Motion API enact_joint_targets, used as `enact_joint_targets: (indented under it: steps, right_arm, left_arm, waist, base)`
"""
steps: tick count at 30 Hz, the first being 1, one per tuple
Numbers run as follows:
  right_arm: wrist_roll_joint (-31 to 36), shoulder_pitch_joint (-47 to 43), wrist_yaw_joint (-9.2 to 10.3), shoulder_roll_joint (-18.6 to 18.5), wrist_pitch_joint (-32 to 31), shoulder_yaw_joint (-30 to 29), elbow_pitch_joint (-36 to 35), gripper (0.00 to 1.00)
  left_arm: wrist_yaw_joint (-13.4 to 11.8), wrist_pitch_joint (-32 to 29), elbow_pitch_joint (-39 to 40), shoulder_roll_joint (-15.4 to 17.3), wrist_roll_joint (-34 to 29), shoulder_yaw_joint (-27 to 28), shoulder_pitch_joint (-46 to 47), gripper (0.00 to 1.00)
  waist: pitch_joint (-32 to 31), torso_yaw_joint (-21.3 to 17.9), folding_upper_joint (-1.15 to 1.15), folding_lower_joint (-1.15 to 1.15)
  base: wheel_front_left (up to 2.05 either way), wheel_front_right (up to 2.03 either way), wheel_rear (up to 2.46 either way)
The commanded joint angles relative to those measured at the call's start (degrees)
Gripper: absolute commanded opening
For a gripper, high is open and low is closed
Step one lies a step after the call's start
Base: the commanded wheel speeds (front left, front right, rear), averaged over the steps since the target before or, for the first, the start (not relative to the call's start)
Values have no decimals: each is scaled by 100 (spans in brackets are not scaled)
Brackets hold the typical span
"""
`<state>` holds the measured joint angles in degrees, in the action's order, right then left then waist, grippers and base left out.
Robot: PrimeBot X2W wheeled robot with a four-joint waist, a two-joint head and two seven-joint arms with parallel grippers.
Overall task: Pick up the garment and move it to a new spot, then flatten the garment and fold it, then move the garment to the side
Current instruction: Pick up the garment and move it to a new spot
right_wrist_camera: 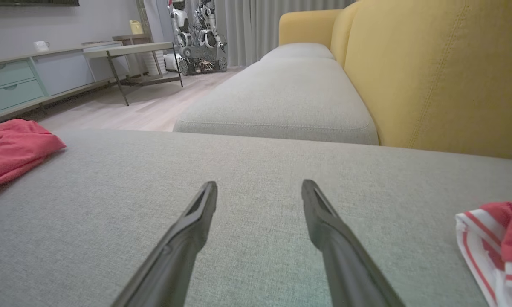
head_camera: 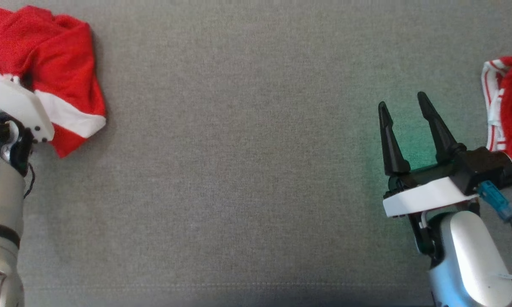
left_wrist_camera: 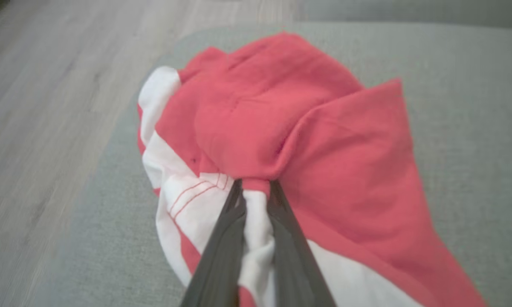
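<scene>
One red garment [left_wrist_camera: 281, 140] pinched between left jaws, right jaws apart

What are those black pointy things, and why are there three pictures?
They are a robot's fingers. One picture looks down from its head; the other two come from cameras on its wrists. The left gripper has pinched a crumpled red and white garment lying at the corner of a grey cushion. The right gripper is open, holding nothing, above the cushion. Another red and white cloth lies past it by the right edge. Behind are a yellow sofa back and a wooden floor.
</scene>
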<state>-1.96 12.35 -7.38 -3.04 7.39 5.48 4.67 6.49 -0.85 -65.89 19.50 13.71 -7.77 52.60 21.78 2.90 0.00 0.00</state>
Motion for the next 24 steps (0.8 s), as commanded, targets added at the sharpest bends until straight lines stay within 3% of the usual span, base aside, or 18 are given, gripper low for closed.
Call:
enact_joint_targets:
  steps: [1,5,11,19,24]
  right_arm:
    - [-48,32,-11,1,87,157,-96,100]
    - [-123,-16,-11,7,142,170,56,100]
    - [-219,-88,-11,12,227,121,197,100]
    - [-299,-66,-11,15,304,-239,192,100]
    - [-295,-27,-11,15,305,-398,140,100]
  left_arm:
    - [-29,337,185,259,74,158,62,0]
    - [2,801,340,95,246,230,27,0]
    - [62,1037,745,-258,489,195,-75,0]
    - [84,774,1956,-986,911,-8,-620,0]
    - [-108,459,2745,-1382,953,-248,-1112,0]
  waist:
    - [-252,14,0,0]
    - [-578,9,0,0]
    - [-923,-34,0,0]
    - [-1192,-326,0,0]
    - [-1220,-572,0,0]
  base:
    - [0,0,0]
    - [0,0,0]
    - [0,0,0]
    - [0,0,0]
    - [0,0,0]
